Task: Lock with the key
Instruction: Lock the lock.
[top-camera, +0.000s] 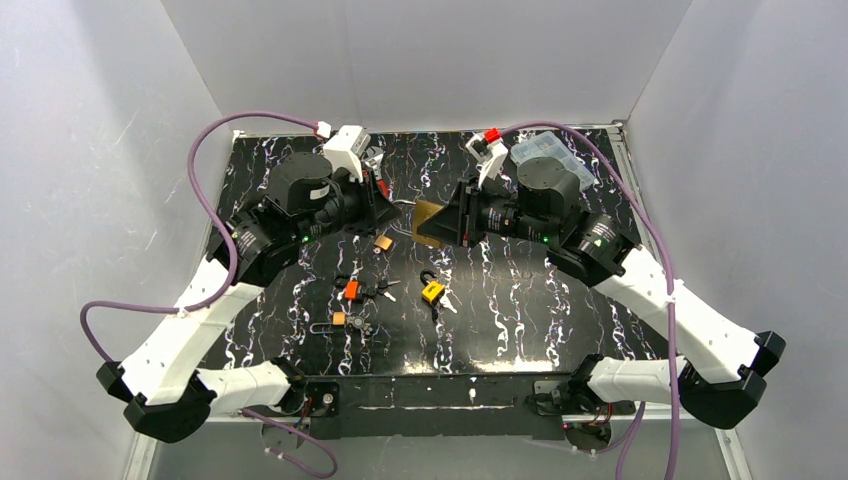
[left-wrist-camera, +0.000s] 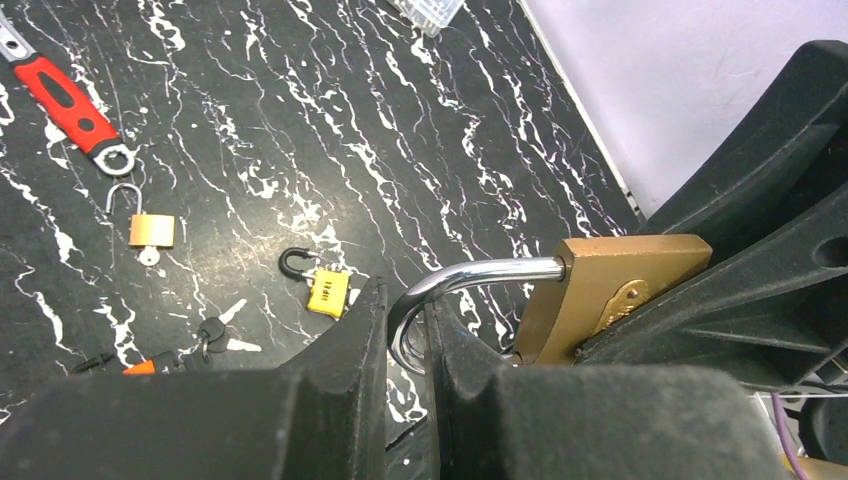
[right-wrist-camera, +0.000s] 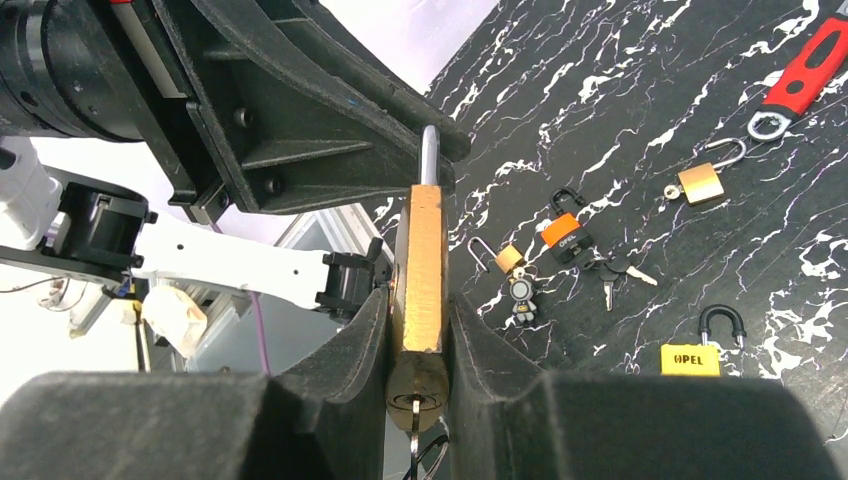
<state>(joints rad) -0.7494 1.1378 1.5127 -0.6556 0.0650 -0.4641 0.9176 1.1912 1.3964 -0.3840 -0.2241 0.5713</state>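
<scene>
Black marble-patterned table (top-camera: 520, 330), seen from above, with both arms reaching in from the near edge.

Left of centre, raised over the far half of the table: left gripper (top-camera: 388, 205), fingers almost together, pinched tight on the curved steel shackle (left-wrist-camera: 470, 275) of a large brass padlock (top-camera: 428, 215). Shackle's far end hidden between those fingers.

Padlock in mid-air between the two grippers, shackle toward the left, body toward the right.

Just right of it: right gripper (top-camera: 447, 222), clamped on the two flat faces of the brass body. Key (right-wrist-camera: 415, 408) in the keyhole at the body's end, between those fingers.

Loose on the table nearer the bases, left to right:
- orange padlock (top-camera: 351, 290) beside some keys
- small brass padlock (top-camera: 383, 243)
- yellow padlock (top-camera: 433, 292) with a black shackle

At the far right corner: clear plastic box (top-camera: 545, 152).
</scene>
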